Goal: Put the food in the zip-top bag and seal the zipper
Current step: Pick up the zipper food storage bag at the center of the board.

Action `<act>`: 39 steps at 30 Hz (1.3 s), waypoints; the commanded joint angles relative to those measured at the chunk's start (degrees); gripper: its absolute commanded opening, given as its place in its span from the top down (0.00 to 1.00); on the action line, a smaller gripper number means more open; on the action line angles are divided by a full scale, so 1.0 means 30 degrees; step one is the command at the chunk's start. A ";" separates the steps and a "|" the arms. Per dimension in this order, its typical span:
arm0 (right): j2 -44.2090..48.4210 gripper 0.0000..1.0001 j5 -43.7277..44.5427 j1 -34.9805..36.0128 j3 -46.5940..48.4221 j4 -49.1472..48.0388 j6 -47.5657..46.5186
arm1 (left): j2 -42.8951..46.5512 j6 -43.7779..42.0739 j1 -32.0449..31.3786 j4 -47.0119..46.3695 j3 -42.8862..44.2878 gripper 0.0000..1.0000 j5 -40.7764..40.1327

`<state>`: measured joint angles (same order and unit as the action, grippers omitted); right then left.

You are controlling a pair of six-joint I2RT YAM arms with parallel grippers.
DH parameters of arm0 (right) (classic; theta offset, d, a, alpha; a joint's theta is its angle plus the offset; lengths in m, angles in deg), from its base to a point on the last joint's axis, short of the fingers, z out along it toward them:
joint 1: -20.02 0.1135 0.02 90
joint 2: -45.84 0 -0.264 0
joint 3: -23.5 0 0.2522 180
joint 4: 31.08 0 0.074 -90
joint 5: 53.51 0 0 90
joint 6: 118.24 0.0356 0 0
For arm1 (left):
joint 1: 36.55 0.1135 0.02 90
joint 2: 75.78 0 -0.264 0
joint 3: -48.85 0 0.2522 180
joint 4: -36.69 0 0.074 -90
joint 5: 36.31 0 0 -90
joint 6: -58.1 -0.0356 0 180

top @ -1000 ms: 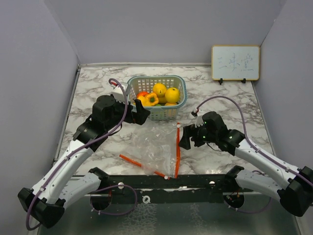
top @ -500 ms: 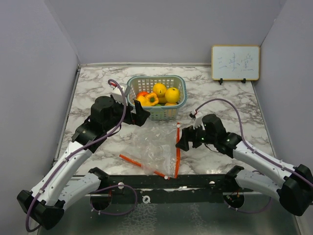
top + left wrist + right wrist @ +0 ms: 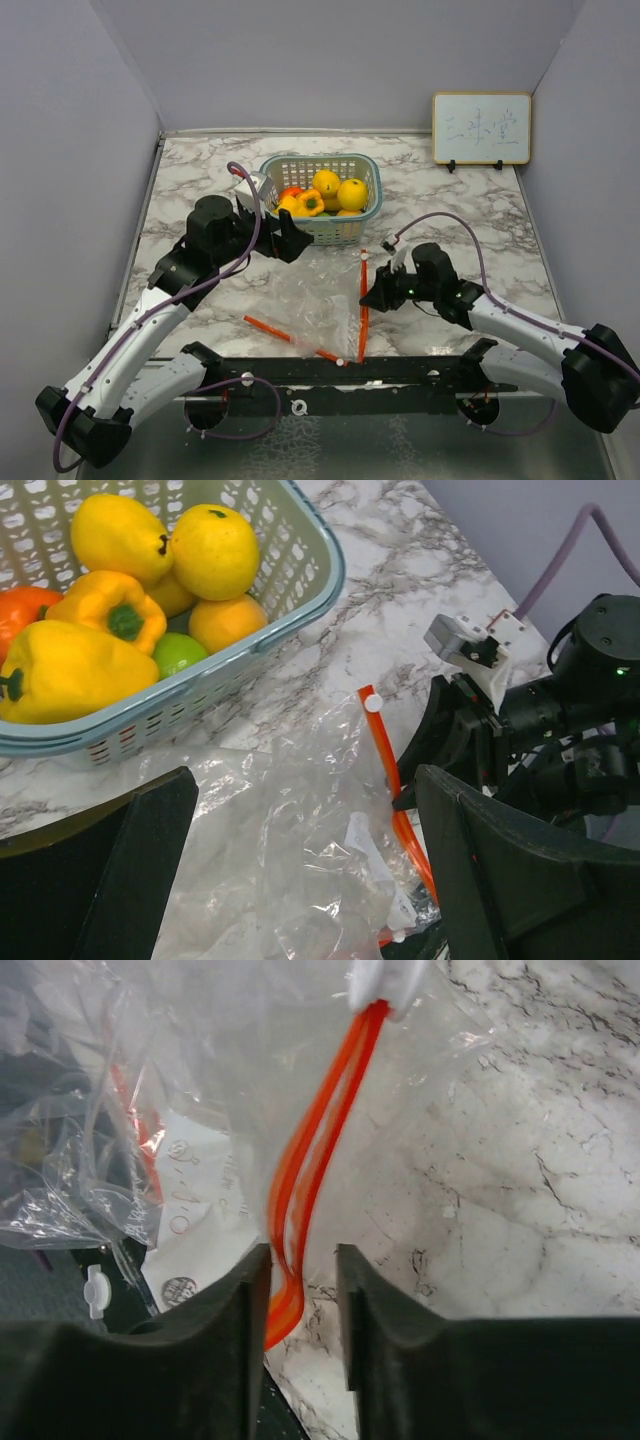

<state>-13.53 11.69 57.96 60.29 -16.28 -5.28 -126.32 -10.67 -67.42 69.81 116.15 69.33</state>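
The zipper (image 3: 363, 318) ran top-to-bottom at frame centre, threading the right gripper (image 3: 372, 296), whose narrowed jaws were not yet pinching it. The left gripper (image 3: 292, 240) gaped wide, farther off by the basket (image 3: 336, 233) of food (image 3: 338, 190).

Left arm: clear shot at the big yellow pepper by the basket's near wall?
Probably yes. The left gripper is open and empty beside the basket; the pepper sits uncovered on top. Only the near rim needs clearing.
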 commanded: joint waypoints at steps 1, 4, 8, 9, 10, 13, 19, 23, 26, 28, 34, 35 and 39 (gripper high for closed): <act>0.0175 0.79 -0.1635 0.0144 -0.0113 -0.2465 0.0156 | 0.0529 0.0584 -0.0082 -0.1267 -0.0085 0.08 0.2791; 0.0881 0.87 -0.1734 0.0137 0.0176 -0.1850 0.0143 | 0.0586 0.1338 -0.0089 -0.1835 -0.0510 0.14 0.4090; 0.2133 0.92 -0.1189 0.0158 0.1599 0.0475 -0.0266 | 0.0221 0.2504 -0.0090 -0.1986 -0.0729 0.23 0.5427; 0.2390 0.93 -0.0936 0.0158 0.2090 0.1178 -0.0435 | 0.0114 0.2664 -0.0103 -0.1993 -0.0736 0.25 0.5624; 0.2613 0.94 -0.0711 0.0151 0.2598 0.1789 -0.0617 | 0.0002 0.2955 -0.0109 -0.2005 -0.0773 0.27 0.5795; 0.3046 0.96 -0.0326 0.0173 0.4055 0.3236 -0.1109 | -0.0465 0.3334 -0.0153 -0.2056 -0.0913 0.29 0.6111; 0.2840 0.97 -0.0428 0.0237 0.5153 0.3691 -0.1065 | -0.1378 0.4196 -0.0726 -0.2546 -0.1578 0.29 0.5843; 0.2643 0.98 -0.0534 0.0439 0.5135 0.3170 -0.0831 | -0.1800 0.4885 -0.1704 -0.3403 -0.2282 0.22 0.5148; 0.2427 0.98 -0.0588 0.0679 0.5183 0.2978 -0.0743 | -0.2204 0.5580 -0.2508 -0.4686 -0.2810 0.18 0.4503; 0.2297 0.98 -0.0506 0.0887 0.5211 0.2858 -0.0658 | -0.2604 0.6007 -0.3116 -0.5328 -0.2991 0.16 0.3999; 0.1888 0.98 -0.0151 0.1683 0.5463 0.2582 -0.0442 | -0.3340 0.7081 -0.4443 -0.6726 -0.3459 0.17 0.1648; 0.1854 0.98 -0.0027 0.1858 0.5524 0.2591 -0.0446 | -0.3389 0.7257 -0.4515 -0.6991 -0.3549 0.17 0.1434; 0.1917 0.98 0.0230 0.2276 0.5661 0.2446 -0.0290 | -0.3695 0.7432 -0.4913 -0.7211 -0.3737 0.31 0.0374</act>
<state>-7.96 10.49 63.55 74.93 -7.43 -6.98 -136.77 9.68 -81.15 52.37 105.37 76.06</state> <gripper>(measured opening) 0.026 0.758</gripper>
